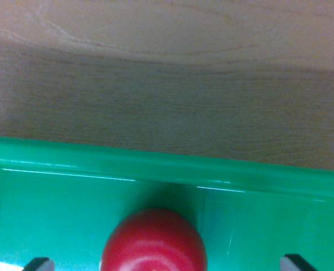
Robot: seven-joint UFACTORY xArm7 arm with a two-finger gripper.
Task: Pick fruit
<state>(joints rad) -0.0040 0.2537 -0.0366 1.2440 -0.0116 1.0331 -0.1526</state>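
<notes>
Red fruit (154, 241) at 6 o'clock between my spread, released fingertips (38, 263); green tray (167, 166) rim ahead, wood table (167, 84) at 12.

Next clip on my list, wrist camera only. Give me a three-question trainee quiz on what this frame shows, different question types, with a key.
1. True or false: the red fruit lies on the bare wooden table, outside the green tray.
2. Multiple choice: where are the visible tips of the pincer relative to the fruit? A) both on the wrist view's left of it; B) one on each side of it, at the bottom edge; C) both above it, over the wood.
3. Fill in: beyond the tray's far rim, the surface is made of ____.

Key: 1 false, the fruit sits inside the tray, close to its rim. 2 B. 3 wood.
</notes>
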